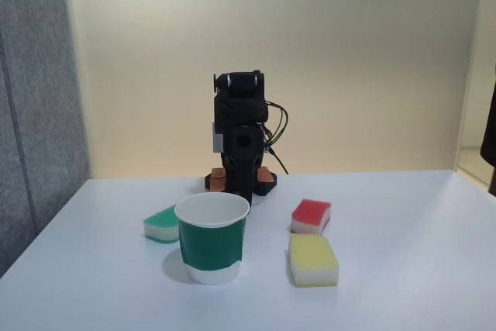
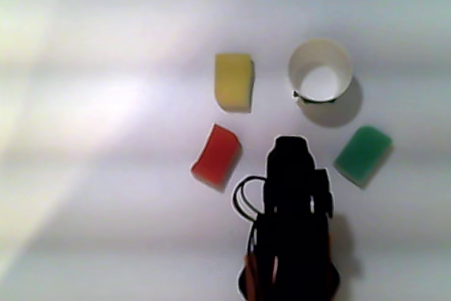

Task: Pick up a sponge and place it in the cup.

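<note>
While the red sponge lies flat on the table, nothing touches it, and the pick has not yet begun. It looks light and soft, a foam block with a red top layer over a white underside, so it should squash under pressure rather than slip; a firm squeeze would do it no harm. My judgement is that the best hold is across its shorter sides, fingers low enough to catch the white layer as well as the red, since pinching the top skin alone might let it fold or tilt.

Seen from above, the sponge sits just left of the folded arm and a little ahead of it, lying at an angle. The claw is tucked in on the arm's dark body, and I cannot tell from either view whether it is wide or closed; it is holding nothing that shows.

Ahead of the arm and slightly to its right in the top view stands the cup, upright and empty, mouth open. In the fixed view the cup stands nearest the camera. A yellow sponge lies beyond the red one, near it but apart, and a green sponge lies right of the arm.
</note>
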Available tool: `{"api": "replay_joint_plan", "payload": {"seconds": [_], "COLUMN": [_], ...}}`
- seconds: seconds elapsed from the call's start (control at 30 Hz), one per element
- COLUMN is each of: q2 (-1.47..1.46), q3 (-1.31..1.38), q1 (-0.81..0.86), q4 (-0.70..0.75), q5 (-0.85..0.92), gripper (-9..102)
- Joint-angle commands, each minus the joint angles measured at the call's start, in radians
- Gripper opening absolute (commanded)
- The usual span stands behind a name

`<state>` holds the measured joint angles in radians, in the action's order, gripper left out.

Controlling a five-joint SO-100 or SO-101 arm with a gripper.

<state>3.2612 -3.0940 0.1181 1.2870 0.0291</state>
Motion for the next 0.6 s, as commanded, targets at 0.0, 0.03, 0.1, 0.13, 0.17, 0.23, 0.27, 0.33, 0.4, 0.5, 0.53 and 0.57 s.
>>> {"api": "replay_joint_plan", "payload": {"seconds": [0.0,0.03,0.1,0.13,0.17,0.23,0.27,0.33,0.4,0.5,0.53,0.57], "q2": [-0.025,-0.025,-0.025,-0.025,-0.023,-0.021,-0.021,-0.021,-0.023,-0.049,-0.067,-0.089], "q3": [0.055,0.054,0.052,0.051,0.051,0.049,0.049,0.051,0.052,0.078,0.097,0.115], "q1": [0.058,0.058,0.055,0.054,0.054,0.054,0.054,0.055,0.058,0.058,0.057,0.054], "q4": [0.037,0.038,0.043,0.044,0.046,0.046,0.044,0.043,0.043,0.049,0.052,0.052], "q5": [0.077,0.077,0.077,0.077,0.075,0.072,0.069,0.069,0.069,0.069,0.069,0.069], "gripper": [0,0,0,0,0,0,0,0,0,0,0,0]}}
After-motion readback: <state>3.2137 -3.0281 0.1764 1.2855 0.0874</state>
